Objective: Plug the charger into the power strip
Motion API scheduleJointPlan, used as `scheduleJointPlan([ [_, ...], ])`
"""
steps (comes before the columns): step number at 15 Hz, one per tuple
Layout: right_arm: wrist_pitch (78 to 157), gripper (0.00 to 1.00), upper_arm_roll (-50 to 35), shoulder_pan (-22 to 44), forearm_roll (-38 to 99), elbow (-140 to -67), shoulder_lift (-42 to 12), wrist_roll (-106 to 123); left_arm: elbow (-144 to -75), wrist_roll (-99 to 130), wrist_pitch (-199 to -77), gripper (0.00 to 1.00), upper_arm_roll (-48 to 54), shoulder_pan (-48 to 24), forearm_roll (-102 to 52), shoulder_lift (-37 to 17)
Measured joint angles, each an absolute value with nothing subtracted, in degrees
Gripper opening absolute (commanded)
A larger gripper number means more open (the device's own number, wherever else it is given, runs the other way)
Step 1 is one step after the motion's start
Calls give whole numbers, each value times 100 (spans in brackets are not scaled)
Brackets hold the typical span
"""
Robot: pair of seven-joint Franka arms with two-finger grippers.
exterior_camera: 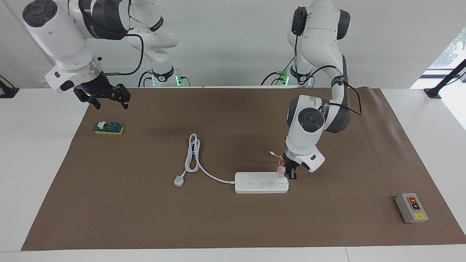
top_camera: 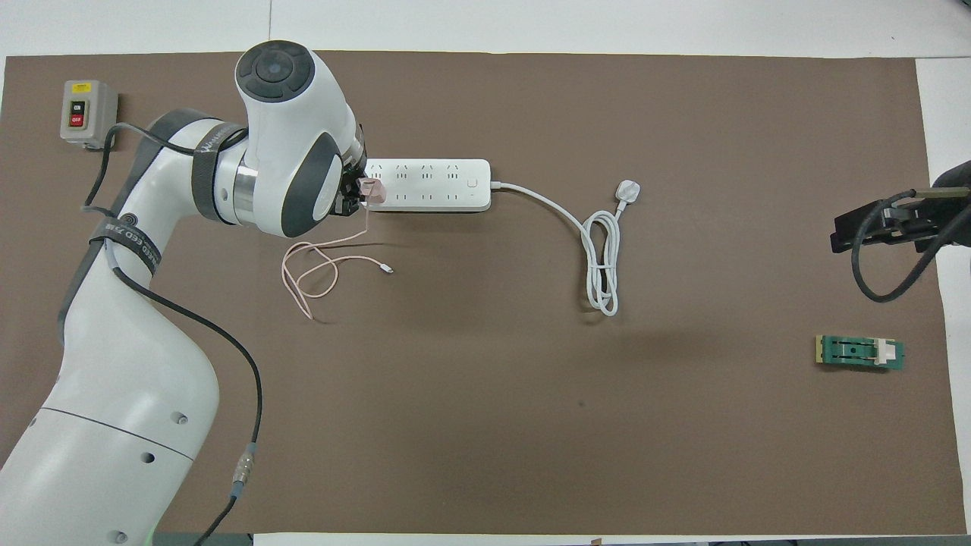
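Note:
The white power strip lies flat on the brown mat, and it also shows in the overhead view. The small pink charger stands tilted on the strip's end toward the left arm's end of the table, over the row of outlets nearer the robots. It also shows in the overhead view. My left gripper is shut on the charger and also shows from overhead. The thin pink cable trails loose on the mat nearer the robots. My right gripper waits open and raised, also seen from overhead.
The strip's thick white cord coils on the mat and ends in a white three-pin plug. A green and yellow block lies under the right gripper. A grey box with red and black buttons sits at the left arm's end.

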State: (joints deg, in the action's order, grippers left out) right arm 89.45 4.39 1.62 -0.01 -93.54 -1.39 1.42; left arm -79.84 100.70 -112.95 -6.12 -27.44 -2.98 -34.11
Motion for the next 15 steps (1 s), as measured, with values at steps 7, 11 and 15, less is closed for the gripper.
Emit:
scheduleJointPlan([
  [7, 8945, 100, 439, 162, -1, -9354, -139, 142, -8141, 10085, -11462, 0, -613, -2754, -293, -3351],
  [11, 8945, 100, 439, 162, -1, -9354, -139, 142, -8412, 10086, -11733, 0, -614, -2769, -288, -3223],
  [15, 8945, 100, 439, 162, -1, -9354, -139, 142, -8656, 10128, -11997, 0, -647, -2823, -250, -3131],
])
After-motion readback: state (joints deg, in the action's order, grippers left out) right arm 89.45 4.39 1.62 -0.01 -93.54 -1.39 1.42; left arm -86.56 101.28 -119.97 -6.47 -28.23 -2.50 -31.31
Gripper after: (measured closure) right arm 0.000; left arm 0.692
